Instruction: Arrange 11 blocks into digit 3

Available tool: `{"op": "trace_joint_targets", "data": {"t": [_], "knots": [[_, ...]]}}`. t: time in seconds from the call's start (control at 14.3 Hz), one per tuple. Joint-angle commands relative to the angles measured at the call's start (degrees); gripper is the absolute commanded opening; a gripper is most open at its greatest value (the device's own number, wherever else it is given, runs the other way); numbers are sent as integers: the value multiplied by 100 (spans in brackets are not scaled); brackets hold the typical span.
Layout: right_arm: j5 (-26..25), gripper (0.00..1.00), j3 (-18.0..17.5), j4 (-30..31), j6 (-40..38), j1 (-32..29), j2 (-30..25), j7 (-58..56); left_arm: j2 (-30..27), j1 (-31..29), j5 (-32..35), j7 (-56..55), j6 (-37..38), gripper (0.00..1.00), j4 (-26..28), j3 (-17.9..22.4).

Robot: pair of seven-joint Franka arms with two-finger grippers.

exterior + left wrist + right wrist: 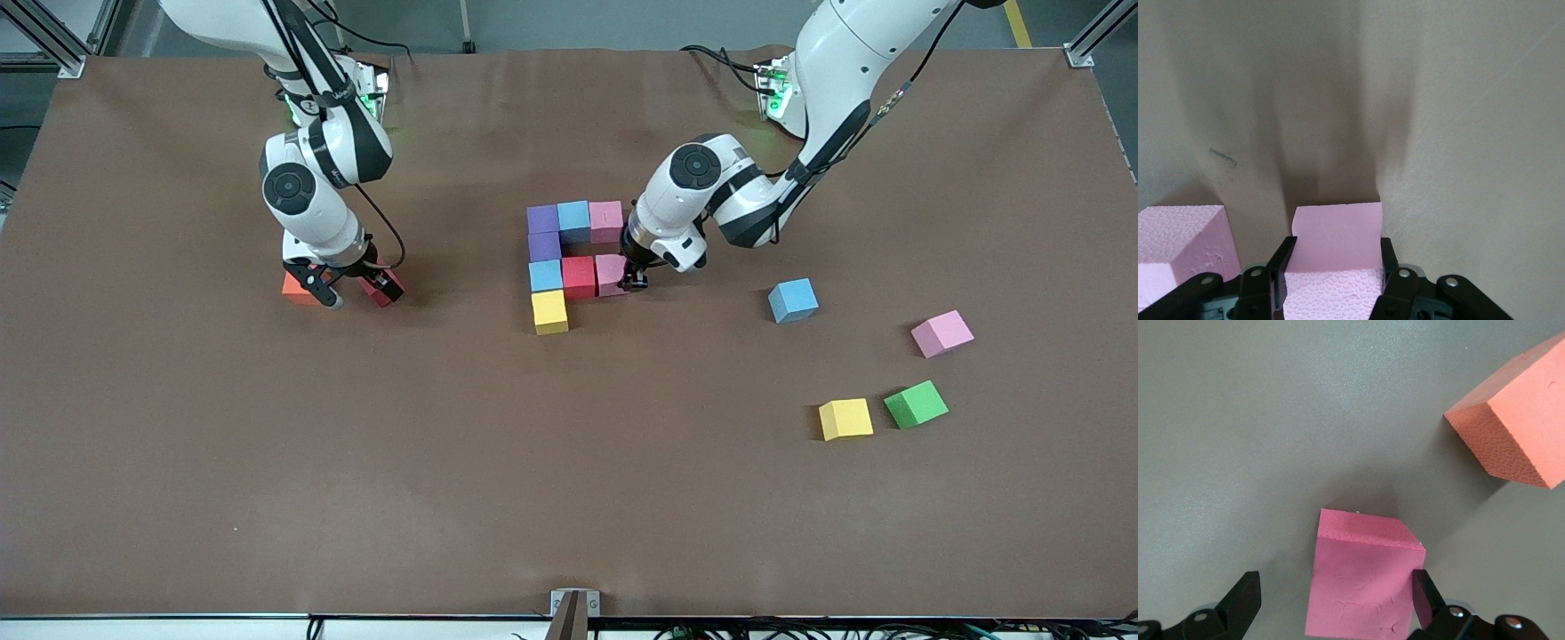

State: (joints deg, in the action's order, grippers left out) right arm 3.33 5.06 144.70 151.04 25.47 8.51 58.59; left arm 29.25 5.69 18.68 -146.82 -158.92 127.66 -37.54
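Note:
The digit 3 figure [569, 258] lies mid-table: a bar of purple, light blue [573, 216] and pink, a column of purple, light blue and yellow [549, 311], and a red [578, 276] and pink middle bar. My left gripper [634, 280] is shut on that bar's end pink block [611, 273], which rests on the table; its sides are pinched [1338, 223] between the fingers [1288, 247]. My right gripper [354, 289] is low and open, astride a red block [1365, 587] that sits close to one finger [1421, 583].
An orange cube [298, 286] lies beside the right gripper [1518, 430]. Loose blocks lie toward the left arm's end: light blue [792, 300], pink [941, 333], yellow [845, 419] and green [916, 404]. Another pink block [1178, 243] shows beside the held one.

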Motion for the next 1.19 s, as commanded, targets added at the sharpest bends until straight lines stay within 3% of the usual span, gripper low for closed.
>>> {"op": "trace_joint_targets", "data": {"t": [0.0,1.12], "knots": [[45,100,4,94,-57,-25,-69,30,-7,2,13,-31,-139,39,40,-16],[36,100,13,-29,-427,-104,-130,12,160,46,74,180,-104,40,-91,-7]]}}
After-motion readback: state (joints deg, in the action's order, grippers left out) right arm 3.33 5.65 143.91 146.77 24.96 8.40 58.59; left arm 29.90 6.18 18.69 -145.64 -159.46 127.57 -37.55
